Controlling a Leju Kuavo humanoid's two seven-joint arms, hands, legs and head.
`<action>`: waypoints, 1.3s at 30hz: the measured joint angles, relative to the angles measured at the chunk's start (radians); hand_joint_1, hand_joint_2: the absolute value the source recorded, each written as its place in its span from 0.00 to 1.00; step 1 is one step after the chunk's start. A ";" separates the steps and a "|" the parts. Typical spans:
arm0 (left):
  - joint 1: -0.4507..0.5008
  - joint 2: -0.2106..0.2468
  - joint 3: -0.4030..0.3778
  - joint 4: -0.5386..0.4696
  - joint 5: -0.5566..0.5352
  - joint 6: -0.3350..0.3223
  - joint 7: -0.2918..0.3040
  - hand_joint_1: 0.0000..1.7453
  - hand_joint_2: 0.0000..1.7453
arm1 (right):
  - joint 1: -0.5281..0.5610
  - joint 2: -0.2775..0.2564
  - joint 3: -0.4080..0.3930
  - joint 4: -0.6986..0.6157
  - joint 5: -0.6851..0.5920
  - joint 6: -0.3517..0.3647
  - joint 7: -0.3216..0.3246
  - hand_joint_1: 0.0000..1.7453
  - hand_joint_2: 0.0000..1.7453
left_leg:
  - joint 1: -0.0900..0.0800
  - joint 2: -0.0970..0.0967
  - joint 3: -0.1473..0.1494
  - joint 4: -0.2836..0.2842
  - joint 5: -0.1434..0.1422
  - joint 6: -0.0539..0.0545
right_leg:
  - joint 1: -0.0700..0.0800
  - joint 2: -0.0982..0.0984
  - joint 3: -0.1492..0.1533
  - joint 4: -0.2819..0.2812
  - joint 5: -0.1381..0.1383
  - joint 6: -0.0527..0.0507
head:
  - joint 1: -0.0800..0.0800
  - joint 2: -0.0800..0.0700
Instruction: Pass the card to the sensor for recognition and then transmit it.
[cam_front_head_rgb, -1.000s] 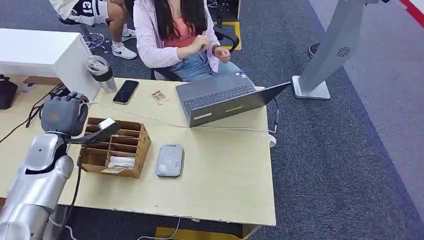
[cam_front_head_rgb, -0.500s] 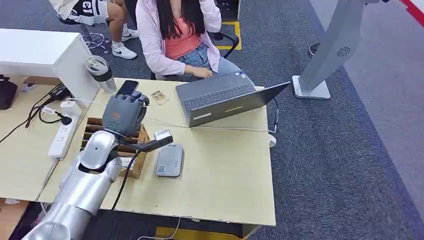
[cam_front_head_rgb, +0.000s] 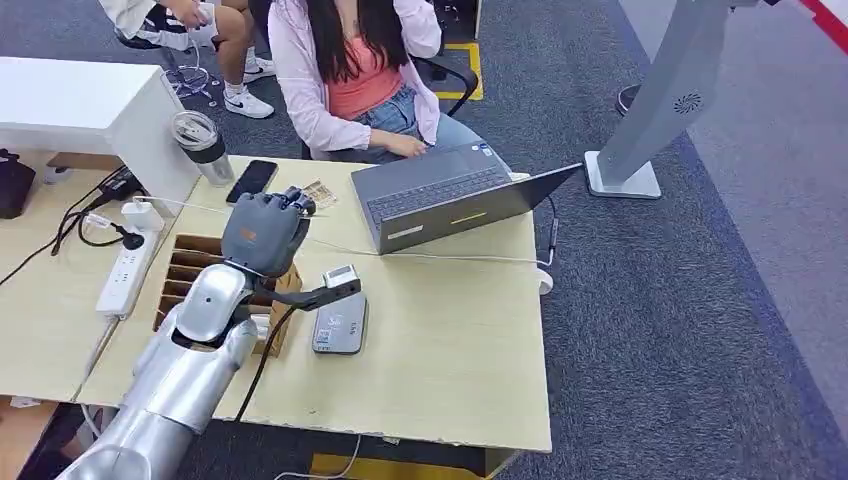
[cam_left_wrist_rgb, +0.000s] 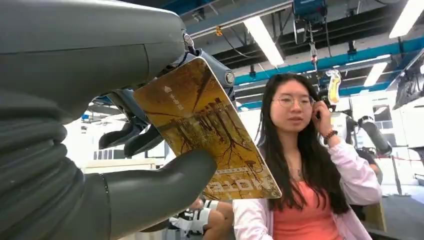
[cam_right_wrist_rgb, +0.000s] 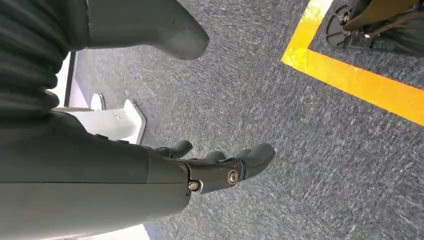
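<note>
My left hand (cam_front_head_rgb: 266, 233) hovers over the wooden desk, above the right end of the brown card box (cam_front_head_rgb: 190, 268) and just left of the grey card sensor (cam_front_head_rgb: 340, 322). The left wrist view shows the hand (cam_left_wrist_rgb: 125, 165) pinching a golden-brown card (cam_left_wrist_rgb: 207, 130) between its thumb and fingers, the card tilted. In the head view the card is hidden by the hand. My right hand (cam_right_wrist_rgb: 215, 165) hangs over grey carpet with its fingers apart and nothing in it.
An open laptop (cam_front_head_rgb: 450, 200) with a person behind it sits at the desk's far side. A phone (cam_front_head_rgb: 251, 181), a tumbler (cam_front_head_rgb: 203, 146), a power strip (cam_front_head_rgb: 125, 262) and a white cable crossing the desk lie nearby. The desk edge is right of the sensor.
My left hand has carried the card rightward from left of the box to its right end, close to the sensor. The person lowered a hand to the laptop.
</note>
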 joint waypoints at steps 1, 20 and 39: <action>0.001 -0.001 -0.003 0.000 -0.002 -0.002 0.002 1.00 1.00 | 0.000 0.000 0.000 0.000 0.004 0.000 -0.001 0.00 1.00 | 0.000 0.000 0.000 0.000 0.000 0.000 | 0.000 0.000 0.000 0.000 0.000 0.000 | 0.000 0.000; 0.081 -0.074 -0.048 0.102 0.014 0.063 0.018 1.00 1.00 | -0.001 0.007 -0.019 0.000 0.022 -0.001 0.003 0.00 1.00 | 0.000 0.000 0.000 0.000 0.000 0.000 | 0.000 0.000 0.000 0.000 0.000 0.000 | 0.000 0.000; 0.103 -0.090 -0.048 0.159 -0.016 -0.059 0.098 1.00 1.00 | 0.000 0.007 -0.053 0.000 0.040 -0.011 0.003 0.00 1.00 | 0.000 0.000 -0.001 0.000 0.000 0.000 | 0.000 0.000 0.000 0.000 0.000 0.000 | 0.000 0.000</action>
